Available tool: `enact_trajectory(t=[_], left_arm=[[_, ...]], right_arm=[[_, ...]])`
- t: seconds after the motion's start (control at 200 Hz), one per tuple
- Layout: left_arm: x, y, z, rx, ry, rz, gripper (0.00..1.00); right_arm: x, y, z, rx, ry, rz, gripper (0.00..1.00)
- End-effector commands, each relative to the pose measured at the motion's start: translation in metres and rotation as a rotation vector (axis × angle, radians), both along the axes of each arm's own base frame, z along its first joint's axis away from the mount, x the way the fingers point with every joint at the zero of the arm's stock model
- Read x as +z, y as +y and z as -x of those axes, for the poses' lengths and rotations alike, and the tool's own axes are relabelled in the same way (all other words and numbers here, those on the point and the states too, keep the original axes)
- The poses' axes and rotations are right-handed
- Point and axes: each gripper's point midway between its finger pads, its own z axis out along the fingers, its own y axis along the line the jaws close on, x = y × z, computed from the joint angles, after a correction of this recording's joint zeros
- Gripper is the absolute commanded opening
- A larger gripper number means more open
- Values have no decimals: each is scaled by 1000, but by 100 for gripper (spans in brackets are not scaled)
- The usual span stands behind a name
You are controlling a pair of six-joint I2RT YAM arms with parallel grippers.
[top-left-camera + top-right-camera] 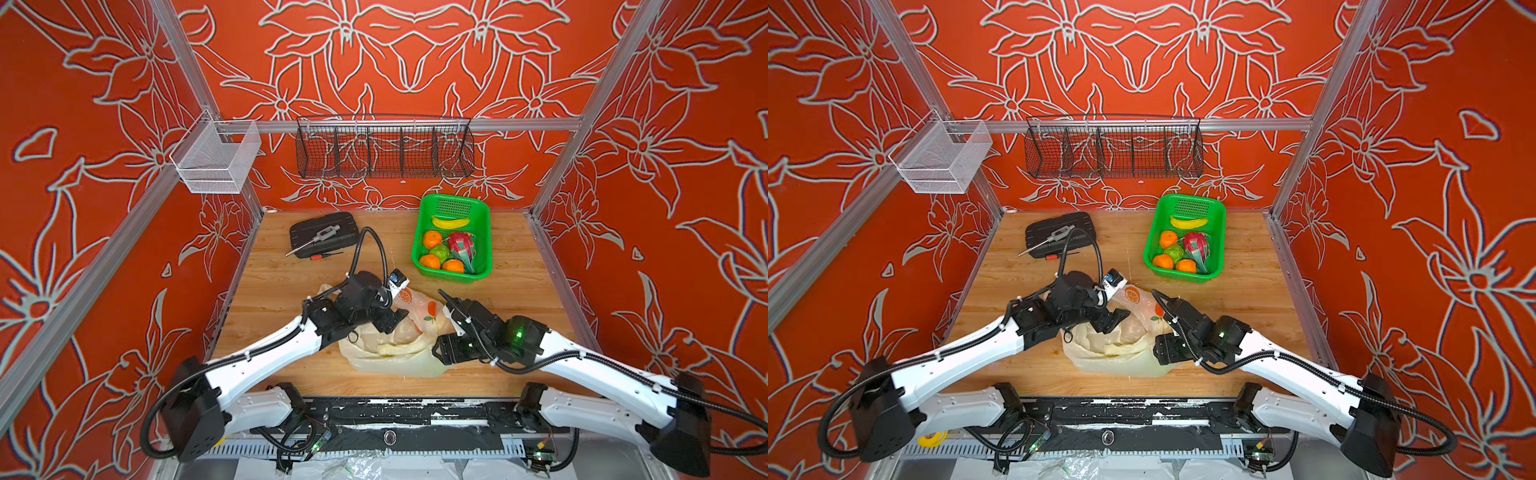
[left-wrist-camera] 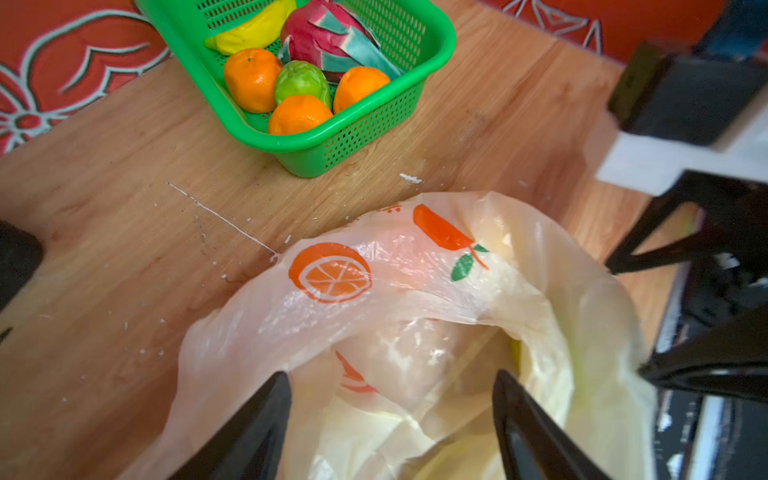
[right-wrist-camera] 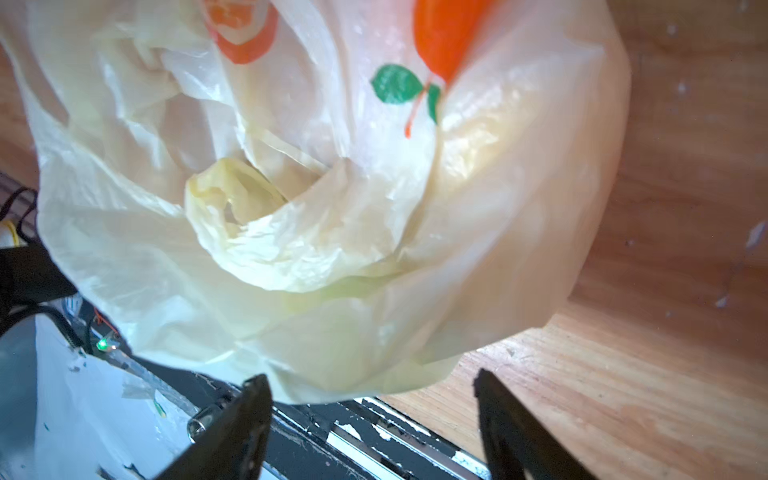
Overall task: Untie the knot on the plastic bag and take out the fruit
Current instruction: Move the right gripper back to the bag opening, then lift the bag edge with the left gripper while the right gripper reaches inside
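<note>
The plastic bag (image 1: 395, 353) (image 1: 1121, 353) lies crumpled on the wooden table, pale and translucent with orange prints. My left gripper (image 2: 390, 382) (image 1: 390, 322) hangs open over the bag's slack top (image 2: 415, 291), its fingers apart on either side of loose plastic. My right gripper (image 3: 372, 386) (image 1: 441, 353) is open at the bag's near edge (image 3: 353, 365), which lies just ahead of its tips. I cannot make out the knot; a bunched handle fold (image 3: 237, 203) sits in the bag's middle. Fruit lies in the green basket (image 1: 451, 276): oranges (image 1: 432, 240), a dragon fruit (image 1: 461, 243), a green fruit (image 1: 439, 252).
A banana (image 1: 451, 223) lies at the basket's far end. A black tool case (image 1: 324, 235) with a metal tool sits at the back left. A black wire rack (image 1: 384, 151) hangs on the rear rail and a white mesh bin (image 1: 216, 158) on the left rail.
</note>
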Motion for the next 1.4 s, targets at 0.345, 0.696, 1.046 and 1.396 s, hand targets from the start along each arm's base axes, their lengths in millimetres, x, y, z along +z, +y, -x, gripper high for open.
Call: enact_trajectory(t=[0.345, 0.696, 1.046, 1.396], left_arm=[[-68, -31, -21, -566, -143, -446, 80], [-71, -33, -61, -415, -226, -503, 35], [15, 3, -61, 186, -26, -198, 0], [10, 6, -33, 380, 195, -14, 0]], right_arm=[[-14, -23, -23, -70, -122, 71, 15], [-4, -45, -50, -101, -216, 111, 15], [-26, -66, -92, -101, -303, 341, 26], [77, -8, -74, -2, -467, -54, 63]])
